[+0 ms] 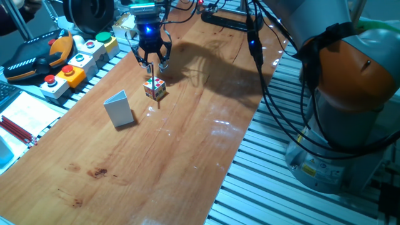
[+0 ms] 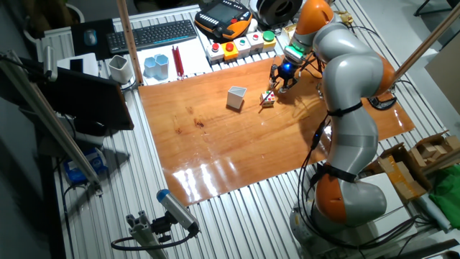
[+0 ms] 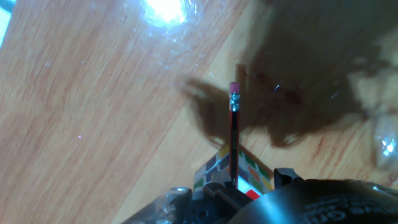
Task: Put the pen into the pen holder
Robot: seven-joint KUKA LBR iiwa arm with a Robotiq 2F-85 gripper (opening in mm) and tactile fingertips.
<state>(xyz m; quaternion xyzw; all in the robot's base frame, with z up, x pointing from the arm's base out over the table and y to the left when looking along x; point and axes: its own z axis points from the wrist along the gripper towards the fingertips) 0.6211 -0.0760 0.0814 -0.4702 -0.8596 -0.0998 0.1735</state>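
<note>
In one fixed view the pincer (image 1: 153, 63) hangs over the wooden bench (image 1: 187, 144) with its fingers part open above the pen (image 1: 153, 76); the pen lies across the top of the multicoloured cube (image 1: 155, 89); the pale grey pen holder (image 1: 119, 109) stands on the bench nearby, apart from the cube.

In the other fixed view the pincer (image 2: 282, 75) sits at the end of the arm (image 2: 348, 108), above the cube (image 2: 267, 99); the pen holder (image 2: 236, 98) stands just beside it, its top open.

In the hand view the pen (image 3: 234, 134) runs straight out from between the fingers, its pink eraser end farthest; the cube (image 3: 230, 171) lies directly behind the pen's shaft.
</note>
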